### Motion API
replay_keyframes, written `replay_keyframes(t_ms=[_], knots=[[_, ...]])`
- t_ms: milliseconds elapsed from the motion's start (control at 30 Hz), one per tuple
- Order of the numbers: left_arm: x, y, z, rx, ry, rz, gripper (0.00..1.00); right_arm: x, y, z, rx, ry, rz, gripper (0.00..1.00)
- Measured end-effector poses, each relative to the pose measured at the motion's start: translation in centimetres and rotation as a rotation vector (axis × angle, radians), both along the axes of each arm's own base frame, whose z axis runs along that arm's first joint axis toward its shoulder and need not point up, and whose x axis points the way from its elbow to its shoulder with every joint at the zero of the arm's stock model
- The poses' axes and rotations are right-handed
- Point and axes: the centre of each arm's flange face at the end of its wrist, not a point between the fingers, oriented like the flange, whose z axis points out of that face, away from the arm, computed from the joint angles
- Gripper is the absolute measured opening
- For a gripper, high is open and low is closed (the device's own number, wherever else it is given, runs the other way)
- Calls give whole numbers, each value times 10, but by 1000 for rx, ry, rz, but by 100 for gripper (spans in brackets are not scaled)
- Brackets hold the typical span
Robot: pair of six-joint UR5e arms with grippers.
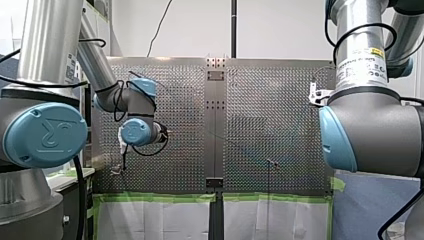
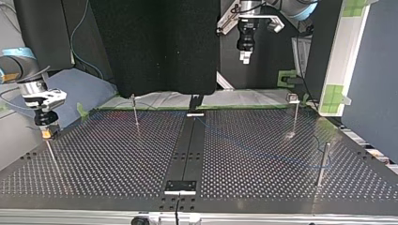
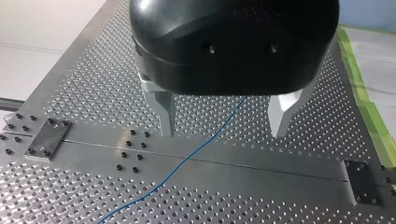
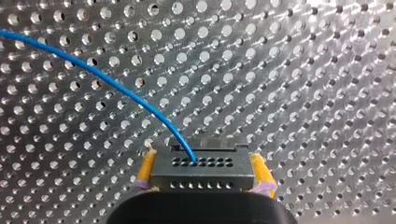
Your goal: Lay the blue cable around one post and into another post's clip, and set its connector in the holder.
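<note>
Two fingers (image 4: 145, 169) of my right gripper (image 4: 202, 157) pinch one connector (image 4: 201, 171); my left gripper (image 3: 223, 133) spreads two

Front view: the perforated table (image 1: 270, 125) was looked at from behind and between the arms (image 1: 130, 107), along their reach. Top view: the same table was faced from above its far edge. Left wrist view: the blue cable (image 3: 187, 157) was seen from close above. Right wrist view: the cable was seen nearest, from just behind the connector (image 4: 203, 170).
</note>
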Motion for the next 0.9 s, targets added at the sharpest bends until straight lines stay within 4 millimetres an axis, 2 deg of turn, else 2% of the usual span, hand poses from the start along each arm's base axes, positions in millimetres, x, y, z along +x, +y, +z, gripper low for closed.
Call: replay_keyframes(t_ms=[900], knots=[[1,2,-1,4,2,5,100,-3,-3,-2,-5,1,4,0]])
